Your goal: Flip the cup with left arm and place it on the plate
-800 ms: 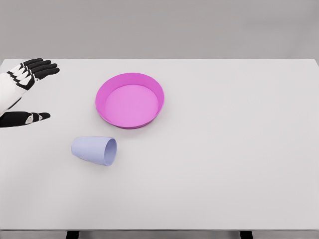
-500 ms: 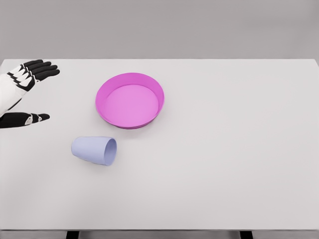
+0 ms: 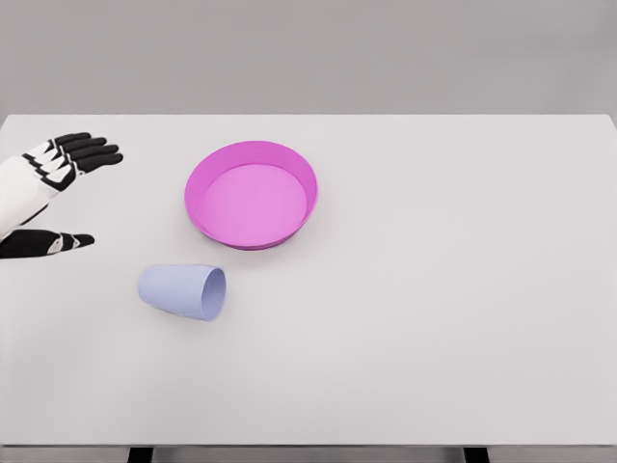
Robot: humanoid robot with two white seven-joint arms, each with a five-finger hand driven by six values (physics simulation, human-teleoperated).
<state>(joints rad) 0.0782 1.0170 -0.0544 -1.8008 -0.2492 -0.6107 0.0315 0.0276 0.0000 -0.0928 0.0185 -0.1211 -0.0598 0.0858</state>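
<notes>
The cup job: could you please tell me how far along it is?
Nothing is done yet: the cup lies on its side on the table, apart from the pink plate. The left hand hovers open, holding nothing. Grasping, flipping and placing all remain.

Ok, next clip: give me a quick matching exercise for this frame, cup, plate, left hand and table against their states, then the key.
Things:
1. cup
2. plate
3. left hand
4. table

States:
A. pink, holding nothing, upright on the table
B. open, fingers spread, at the left edge of the view, touching neither cup nor plate
C. pale blue, lying on its side, mouth toward the right
D. white, bearing both cup and plate

Pairs: 1-C, 2-A, 3-B, 4-D
</notes>
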